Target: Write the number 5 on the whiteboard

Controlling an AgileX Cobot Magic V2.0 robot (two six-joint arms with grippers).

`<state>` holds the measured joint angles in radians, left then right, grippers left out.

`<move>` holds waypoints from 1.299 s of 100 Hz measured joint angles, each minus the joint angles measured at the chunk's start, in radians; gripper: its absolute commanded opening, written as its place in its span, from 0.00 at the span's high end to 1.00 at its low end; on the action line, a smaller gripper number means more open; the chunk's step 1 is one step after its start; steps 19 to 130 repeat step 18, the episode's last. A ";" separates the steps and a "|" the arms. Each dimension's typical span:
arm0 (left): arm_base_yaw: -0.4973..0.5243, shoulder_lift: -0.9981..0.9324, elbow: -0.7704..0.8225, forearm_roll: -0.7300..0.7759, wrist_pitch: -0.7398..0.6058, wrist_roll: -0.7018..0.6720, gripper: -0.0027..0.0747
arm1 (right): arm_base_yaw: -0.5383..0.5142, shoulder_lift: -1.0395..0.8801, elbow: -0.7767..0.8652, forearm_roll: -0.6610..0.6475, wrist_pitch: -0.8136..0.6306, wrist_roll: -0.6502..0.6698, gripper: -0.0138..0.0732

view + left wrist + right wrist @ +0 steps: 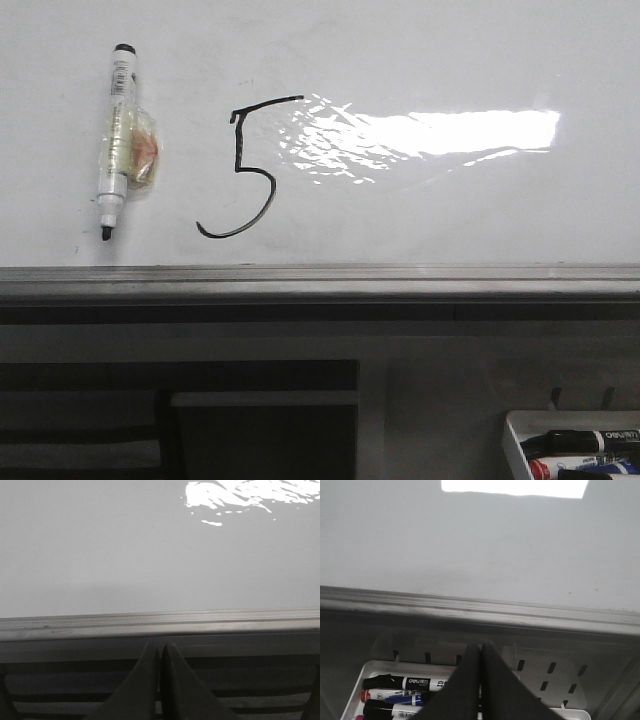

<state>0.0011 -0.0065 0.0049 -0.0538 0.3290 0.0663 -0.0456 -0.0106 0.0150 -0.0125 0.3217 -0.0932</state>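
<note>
Number 5 [245, 168]: drawn complete on whiteboard [420, 60], just right of stuck marker [117, 140], beside glare.
Marker: fixed to whiteboard, tip down, uncapped; likely parked after writing.
Left gripper [160, 652]: clenched, empty, below ledge [320, 282].
Right gripper [480, 652]: clenched, empty, over marker tray [375, 670].
Open room: wide bare board right of numeral; ledge bounds lower edge.

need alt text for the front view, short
A black hand-drawn number 5 sits on a glossy whiteboard, with an uncapped marker fixed to the board left of it. A tray of markers shows at lower right.
</note>
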 measured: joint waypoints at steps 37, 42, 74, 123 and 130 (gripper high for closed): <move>0.000 0.000 0.000 0.000 0.000 0.000 0.99 | 0.000 0.000 0.000 -0.002 0.000 0.000 0.91; 0.000 0.000 0.000 0.000 0.000 0.000 0.99 | 0.000 0.000 0.000 -0.002 0.000 0.000 0.91; 0.000 0.000 0.000 0.000 0.000 0.000 0.99 | 0.000 0.000 0.000 -0.002 0.000 0.000 0.91; 0.000 0.000 0.000 0.000 0.000 0.000 0.99 | 0.000 0.000 0.000 -0.002 0.000 0.000 0.91; 0.000 0.000 0.000 0.000 0.000 0.000 0.99 | 0.000 0.000 0.000 -0.002 0.000 0.000 0.91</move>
